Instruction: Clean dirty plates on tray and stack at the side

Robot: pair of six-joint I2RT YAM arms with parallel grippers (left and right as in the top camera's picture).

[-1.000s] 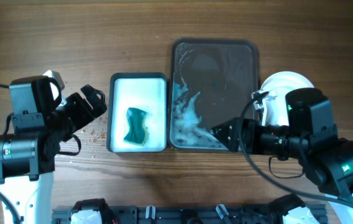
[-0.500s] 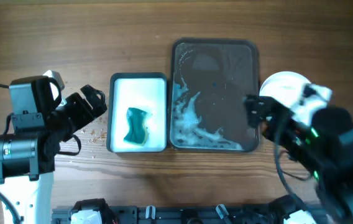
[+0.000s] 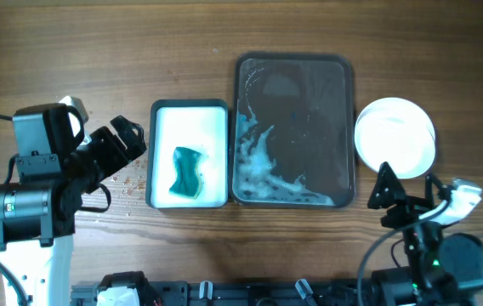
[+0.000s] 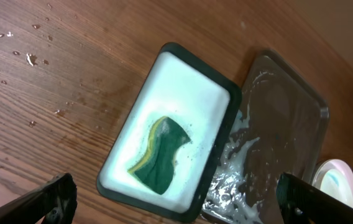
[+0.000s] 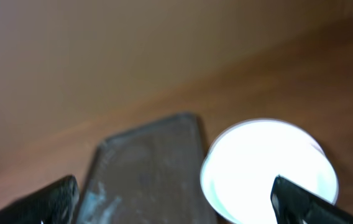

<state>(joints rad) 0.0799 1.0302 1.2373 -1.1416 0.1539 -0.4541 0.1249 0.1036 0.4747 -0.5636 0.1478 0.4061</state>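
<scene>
Right gripper [image 3: 382, 200] has pulled back off the tray [image 3: 351, 110], fingers apart, white plates [image 3: 395, 138] just ahead; left gripper [image 3: 129, 136] also spread, sponge [image 3: 187, 170] ahead of it

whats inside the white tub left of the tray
The tub holds a green sponge with a yellow layer, nothing else visible. The floor under the sponge is covered.

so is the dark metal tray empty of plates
Empty of plates: the dark metal tray holds only soapy foam, and the round white plate sits beside it.
</scene>
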